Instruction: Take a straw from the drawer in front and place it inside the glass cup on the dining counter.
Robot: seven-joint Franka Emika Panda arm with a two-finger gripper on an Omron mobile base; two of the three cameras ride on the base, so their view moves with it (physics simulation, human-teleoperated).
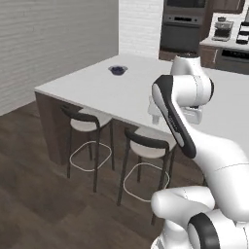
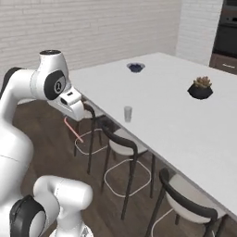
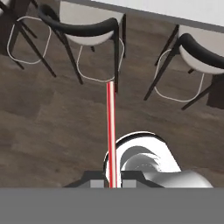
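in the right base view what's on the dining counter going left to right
glass cup → small dark bowl → black plant pot, all standing apart on the white dining counter.

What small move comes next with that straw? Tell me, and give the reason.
Probably carry it toward the glass cup. The gripper is shut on the straw, which is held high over the floor in front of the chairs, short of the dining counter edge where the cup stands.
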